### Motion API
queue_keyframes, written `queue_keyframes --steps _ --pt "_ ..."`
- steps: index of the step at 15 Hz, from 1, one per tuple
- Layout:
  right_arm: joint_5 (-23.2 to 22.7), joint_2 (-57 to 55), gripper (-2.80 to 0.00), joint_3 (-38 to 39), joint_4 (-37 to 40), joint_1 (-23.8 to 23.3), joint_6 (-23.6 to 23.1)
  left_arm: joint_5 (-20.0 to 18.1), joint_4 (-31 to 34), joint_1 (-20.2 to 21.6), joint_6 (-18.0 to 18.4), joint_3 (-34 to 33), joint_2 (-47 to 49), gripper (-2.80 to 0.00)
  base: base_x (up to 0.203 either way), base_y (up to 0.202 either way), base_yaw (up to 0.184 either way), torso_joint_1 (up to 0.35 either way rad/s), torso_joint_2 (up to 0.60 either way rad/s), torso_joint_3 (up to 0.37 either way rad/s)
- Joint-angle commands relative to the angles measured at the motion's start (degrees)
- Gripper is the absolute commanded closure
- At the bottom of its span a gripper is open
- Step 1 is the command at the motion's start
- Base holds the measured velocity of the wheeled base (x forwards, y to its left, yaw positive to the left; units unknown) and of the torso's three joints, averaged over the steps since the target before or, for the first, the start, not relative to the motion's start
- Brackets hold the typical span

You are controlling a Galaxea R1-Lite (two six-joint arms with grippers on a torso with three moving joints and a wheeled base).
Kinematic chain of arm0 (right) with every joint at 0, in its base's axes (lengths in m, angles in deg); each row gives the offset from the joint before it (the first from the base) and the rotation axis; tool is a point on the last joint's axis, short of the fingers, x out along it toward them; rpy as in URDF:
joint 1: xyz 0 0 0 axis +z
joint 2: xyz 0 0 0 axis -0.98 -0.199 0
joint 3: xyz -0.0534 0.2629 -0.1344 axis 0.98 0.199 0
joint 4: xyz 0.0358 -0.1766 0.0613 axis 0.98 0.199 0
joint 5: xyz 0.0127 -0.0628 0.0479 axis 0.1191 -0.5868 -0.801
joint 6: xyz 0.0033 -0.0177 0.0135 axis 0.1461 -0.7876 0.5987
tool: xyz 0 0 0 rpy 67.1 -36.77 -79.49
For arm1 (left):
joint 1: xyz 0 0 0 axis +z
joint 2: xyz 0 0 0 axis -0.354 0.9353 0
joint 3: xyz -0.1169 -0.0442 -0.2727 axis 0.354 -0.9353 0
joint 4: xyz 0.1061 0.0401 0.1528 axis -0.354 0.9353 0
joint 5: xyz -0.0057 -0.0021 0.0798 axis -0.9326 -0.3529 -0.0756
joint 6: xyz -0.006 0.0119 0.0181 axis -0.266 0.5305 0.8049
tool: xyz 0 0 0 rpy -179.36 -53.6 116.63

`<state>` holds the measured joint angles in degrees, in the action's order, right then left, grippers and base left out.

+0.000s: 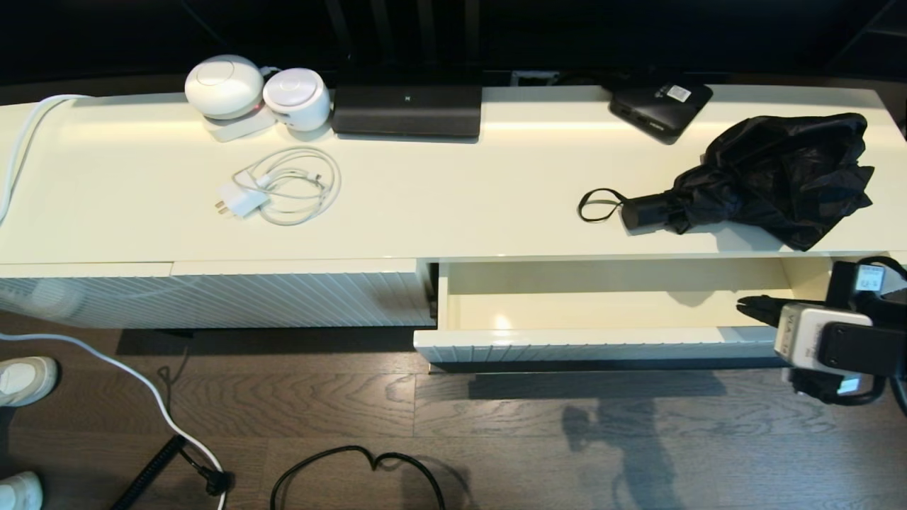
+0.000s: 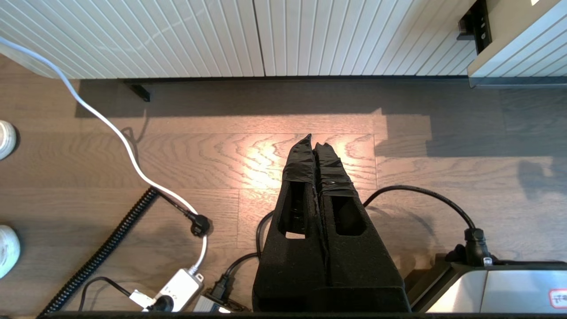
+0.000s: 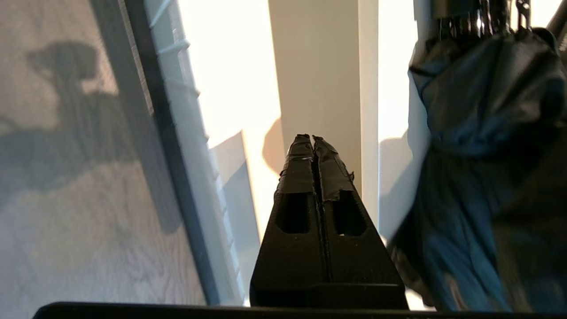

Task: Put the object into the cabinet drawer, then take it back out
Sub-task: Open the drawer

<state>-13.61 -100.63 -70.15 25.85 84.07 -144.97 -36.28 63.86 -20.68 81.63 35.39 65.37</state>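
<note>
The black folding umbrella (image 1: 772,178) lies on the cabinet top at the right, its short handle and wrist loop (image 1: 599,205) pointing left; its baggy fabric (image 3: 483,155) also fills one side of the right wrist view. Below it the cream drawer (image 1: 602,312) stands pulled open, and nothing shows inside it. My right gripper (image 1: 744,306) hovers over the drawer's right end, shut with nothing between its fingers (image 3: 312,141). My left gripper (image 2: 315,141) is out of the head view, shut and empty, high above the wooden floor.
On the cabinet top (image 1: 453,205) lie a white charger with coiled cable (image 1: 283,188), two white round devices (image 1: 255,88), a black rectangular device (image 1: 407,106) and a flat black box with a sticker (image 1: 659,106). Cables (image 1: 354,460) and white shoes (image 1: 25,379) are on the floor.
</note>
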Motion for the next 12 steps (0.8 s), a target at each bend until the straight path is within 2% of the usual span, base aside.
queue_keyframes --steps 1,8,12 --pt "-0.08 -6.44 0.00 -0.42 -3.46 0.77 0.08 0.01 -0.02 0.00 -0.02 0.01 0.00 0.00 0.000 0.000 0.000 0.000 0.00 0.000" --pt "0.09 -14.21 0.00 -4.85 -9.89 3.22 1.01 0.01 -0.02 0.00 -0.02 -0.03 0.00 0.00 0.000 0.000 0.000 0.000 0.00 0.000" --pt "0.09 -16.19 0.00 -6.21 -10.19 3.15 0.92 0.01 -0.02 0.04 -0.02 -0.01 0.00 0.00 0.000 0.000 0.000 0.000 0.00 0.000"
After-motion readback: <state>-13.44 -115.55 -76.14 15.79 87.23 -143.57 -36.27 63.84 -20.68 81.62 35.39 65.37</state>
